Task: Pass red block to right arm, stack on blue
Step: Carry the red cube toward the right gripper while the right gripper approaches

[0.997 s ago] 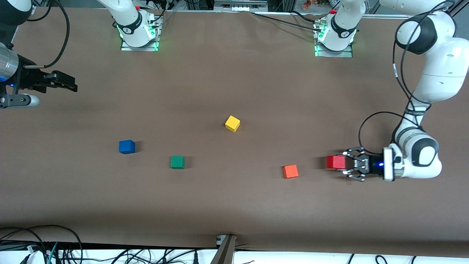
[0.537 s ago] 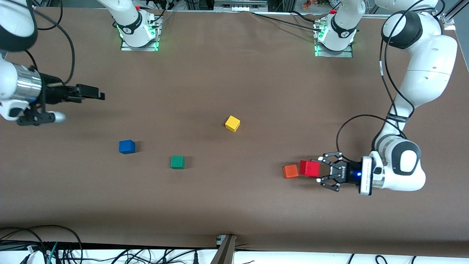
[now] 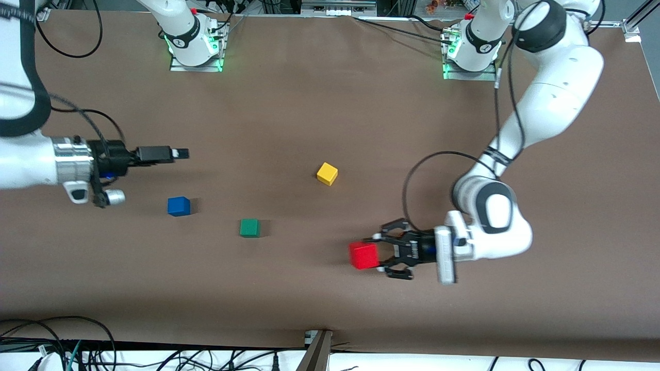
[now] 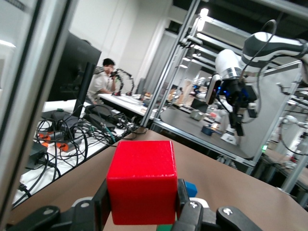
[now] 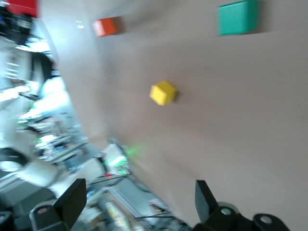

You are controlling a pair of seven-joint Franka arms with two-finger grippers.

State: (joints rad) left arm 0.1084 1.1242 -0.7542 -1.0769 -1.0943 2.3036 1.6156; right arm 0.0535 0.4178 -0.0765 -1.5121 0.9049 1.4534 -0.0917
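Observation:
The red block (image 3: 364, 255) (image 4: 142, 180) is off the table, pinched between the black linkage fingers of my left gripper (image 3: 378, 255) (image 4: 142, 204), which is shut on it. It hangs over bare table between the green cube and the spot where the left hand now is. The blue cube (image 3: 178, 206) (image 4: 191, 188) rests on the table toward the right arm's end. My right gripper (image 3: 178, 153) (image 5: 139, 199) hovers over bare table close to the blue cube. It points toward the middle, open with nothing between its fingers.
A green cube (image 3: 249, 228) (image 5: 237, 17) sits beside the blue one, toward the middle. A yellow cube (image 3: 327, 173) (image 5: 163, 92) lies mid-table. An orange cube (image 5: 106, 26) shows in the right wrist view only; the left hand covers it in the front view.
The left arm has carried the red block toward the right arm's end, passing over the orange cube. The right gripper has swung in toward the middle, still open.

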